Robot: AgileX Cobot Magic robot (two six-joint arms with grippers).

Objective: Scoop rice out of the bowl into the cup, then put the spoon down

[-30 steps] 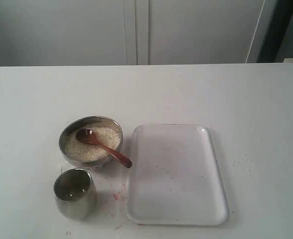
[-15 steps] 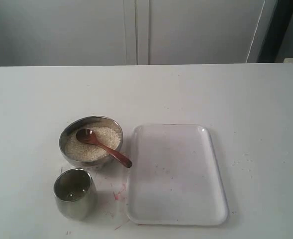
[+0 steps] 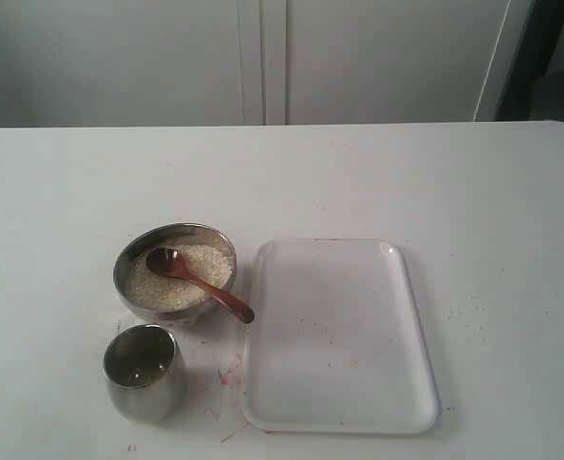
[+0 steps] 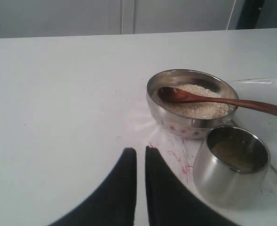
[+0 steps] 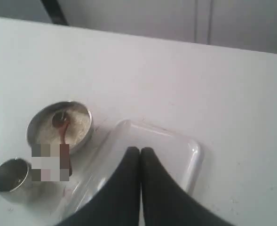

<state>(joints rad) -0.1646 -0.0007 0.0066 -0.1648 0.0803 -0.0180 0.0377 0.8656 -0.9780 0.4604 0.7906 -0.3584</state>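
Note:
The steel bowl (image 3: 128, 259) holds off-white rice (image 3: 191, 283). The dark wooden spoon (image 3: 200, 281) lies in it, scoop on the rice and handle over the rim toward the tray. The steel cup (image 3: 144, 372) stands just in front of the bowl with a few grains at its bottom. Only my right arm shows in the exterior view, at the upper right edge. My left gripper (image 4: 140, 149) hovers over bare table short of the cup (image 4: 230, 165) and bowl (image 4: 173, 123), its fingers nearly together and empty. My right gripper (image 5: 140, 149) is shut and empty, high up to the right of the tray, away from the bowl (image 5: 59, 123).
A white plastic tray (image 3: 339, 331) lies right of the bowl and cup, with nothing on it. Red marks stain the table between cup and tray. White cabinet doors stand behind the table's far edge.

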